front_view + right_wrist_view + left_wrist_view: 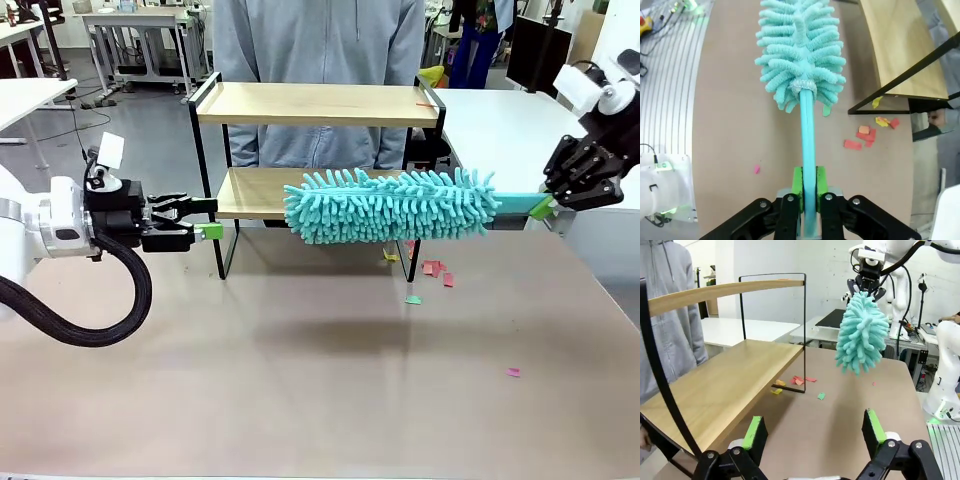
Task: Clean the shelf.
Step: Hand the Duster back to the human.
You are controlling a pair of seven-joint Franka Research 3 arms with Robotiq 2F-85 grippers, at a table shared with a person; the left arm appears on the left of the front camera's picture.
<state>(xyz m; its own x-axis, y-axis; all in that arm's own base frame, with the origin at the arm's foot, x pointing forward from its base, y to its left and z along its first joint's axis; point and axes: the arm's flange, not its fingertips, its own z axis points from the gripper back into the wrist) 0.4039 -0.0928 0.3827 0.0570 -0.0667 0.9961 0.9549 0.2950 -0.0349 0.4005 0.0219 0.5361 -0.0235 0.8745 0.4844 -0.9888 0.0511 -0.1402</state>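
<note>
We see the shelf [315, 104] standing on the far middle of the brown worktop [300, 380], both wooden boards bare, a person in a grey hoodie [320, 40] right behind it. In front of its lower board hangs a turquoise microfibre duster [390, 206], held level above the worktop, just beside the board; contact we cannot tell.

Right gripper [545, 207]: fingers clamped on the duster's flat turquoise handle. The right wrist view confirms it, green pads [798, 181] pressed to both sides of the handle [808, 130].

Left gripper [210, 220]: fingers wide apart, holding nothing, at the shelf's left end near the black frame leg; in the left wrist view the pads [753, 432] flank bare worktop beside the lower board [715, 390].

The right wrist view gives the clearest look at the paper scraps [867, 135], red, orange and yellow, by the shelf's foot, plus one pink bit [756, 169] apart. The front view shows a green scrap [413, 299] too.

No readable writing or labels.
</note>
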